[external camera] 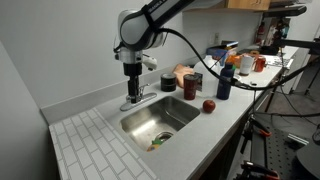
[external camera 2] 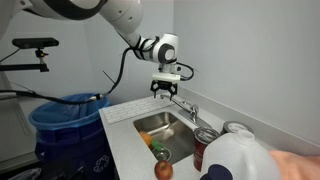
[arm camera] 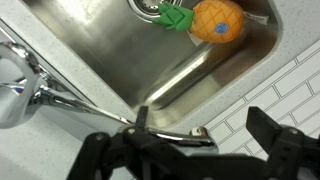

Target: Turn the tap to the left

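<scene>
**A:** Which step is the arm on?

**B:** It looks like the set-up for the push. The gripper [arm camera: 198, 120] hangs point-down over the tap [arm camera: 90, 105]. In the wrist view its fingers [arm camera: 141, 118] stand wide apart, with the outer end of the spout [arm camera: 185, 133] lying between them. Nothing is clamped.

**A:** And where does the tap sit?

**B:** On the white counter [external camera: 75, 130], at the far rim of the steel sink [external camera: 175, 115] and close to the wall. Its long spout reaches low along that rim, towards the white tile-pattern mat.

**A:** Is a finger touching the chrome?

**B:** That cannot be told. The left-hand finger in the wrist view is just beside the spout, perhaps on it.

**A:** So what does the next move call for?

**B:** Probably a sideways sweep to the left, so that the inner face of one finger bears on the spout and swivels it about its base. The wrist should hold its height, or the finger may ride over the rounded tube. It should also follow an arc, not a straight line. The toy pineapple [arm camera: 215, 20] in the sink lies well apart and should not interfere.
</scene>
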Action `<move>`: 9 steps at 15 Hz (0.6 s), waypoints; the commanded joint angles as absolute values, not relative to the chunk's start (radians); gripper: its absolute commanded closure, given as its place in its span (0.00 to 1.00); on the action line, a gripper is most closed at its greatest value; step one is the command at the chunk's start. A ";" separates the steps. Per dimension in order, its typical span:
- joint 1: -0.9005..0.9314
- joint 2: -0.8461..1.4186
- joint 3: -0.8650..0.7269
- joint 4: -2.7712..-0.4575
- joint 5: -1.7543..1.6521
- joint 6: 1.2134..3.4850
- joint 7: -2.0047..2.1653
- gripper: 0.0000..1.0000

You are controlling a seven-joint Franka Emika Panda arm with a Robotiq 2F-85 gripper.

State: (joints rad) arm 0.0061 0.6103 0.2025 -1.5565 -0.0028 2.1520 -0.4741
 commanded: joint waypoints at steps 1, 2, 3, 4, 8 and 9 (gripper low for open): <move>0.020 0.694 0.219 -1.413 0.037 2.106 -0.492 0.00; 0.021 0.705 0.221 -1.394 0.039 2.098 -0.492 0.00; 0.023 0.716 0.222 -1.374 0.041 2.090 -0.491 0.00; 0.026 0.728 0.223 -1.355 0.040 2.086 -0.488 0.00; 0.037 0.777 0.221 -1.273 0.034 2.076 -0.474 0.00; 0.041 0.792 0.218 -1.250 0.031 2.072 -0.469 0.00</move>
